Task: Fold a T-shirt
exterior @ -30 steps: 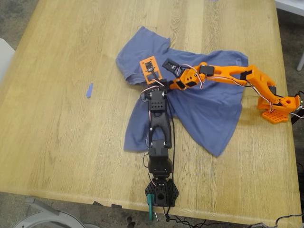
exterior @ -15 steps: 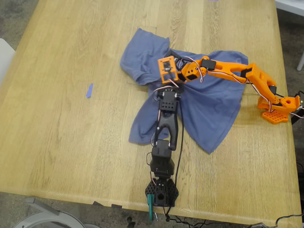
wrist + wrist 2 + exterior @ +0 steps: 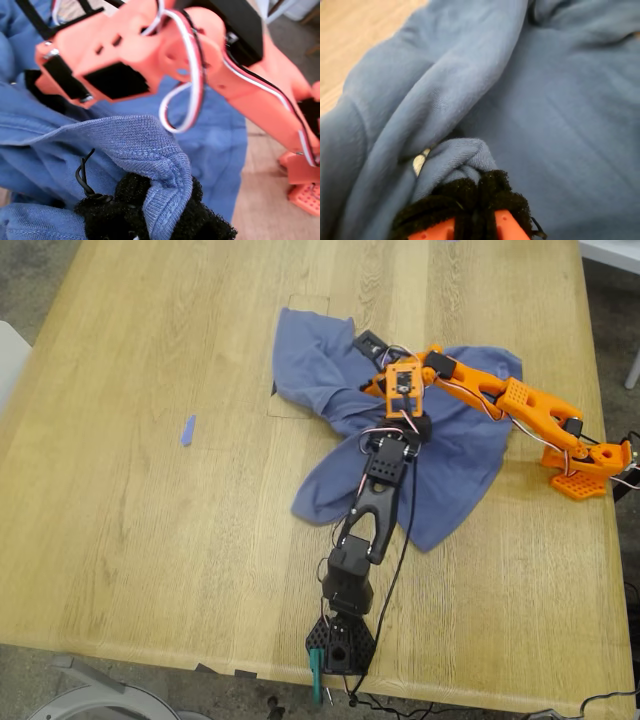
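The slate-blue T-shirt (image 3: pixel 318 368) lies crumpled on the wooden table (image 3: pixel 150 540), bunched under both arms. The black arm carries my first gripper (image 3: pixel 410 426), which is shut on a hemmed edge of the T-shirt (image 3: pixel 145 145) between its black padded fingers (image 3: pixel 200 220). The orange arm (image 3: pixel 165 55) crosses close in front of it. That arm reaches in from the exterior view's right. Its end, my second gripper (image 3: pixel 378 378), is shut on a small raised fold of the T-shirt (image 3: pixel 465 152) between black pads (image 3: pixel 462 197). The two grippers sit close together over the shirt's middle.
A small blue tape scrap (image 3: pixel 187 430) lies on the table toward the exterior view's left. The black arm's base (image 3: pixel 340 645) stands at the near table edge. The orange arm's base (image 3: pixel 580 475) is at the exterior view's right edge. Cables trail along both arms.
My first gripper has moved toward the exterior view's right and my second mainly toward its back, both staying shut on the cloth. The shirt's part on that view's left has been dragged along and bunched toward the middle.
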